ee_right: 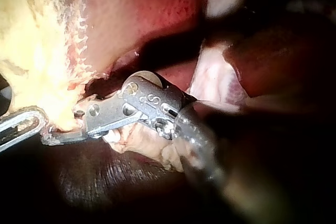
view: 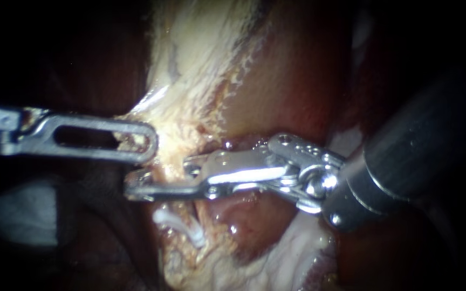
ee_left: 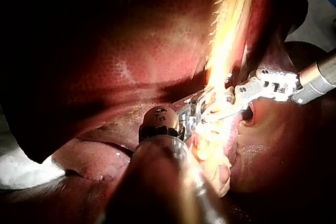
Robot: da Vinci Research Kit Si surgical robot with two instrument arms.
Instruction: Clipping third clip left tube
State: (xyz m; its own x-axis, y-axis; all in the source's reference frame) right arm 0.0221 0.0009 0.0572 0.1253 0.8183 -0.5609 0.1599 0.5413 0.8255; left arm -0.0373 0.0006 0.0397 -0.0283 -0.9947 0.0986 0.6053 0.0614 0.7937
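The tube cannot be singled out in the endoscope view. I judge that it lies within the pale tissue strand (view: 190,108), whose long axis runs top to bottom through the middle. My left instrument (view: 138,141) comes in level, with its tip against the strand's left edge; I cannot tell whether it grips there. A white clip (view: 190,233) sits lower on the strand. My right instrument (view: 157,179) reaches across from the right, its jaws narrowly parted with strand tissue in the gap just above that clip. The jaw axis crosses the strand axis nearly square. The right instrument is the nearer one, so I judge closure to be its pending move.
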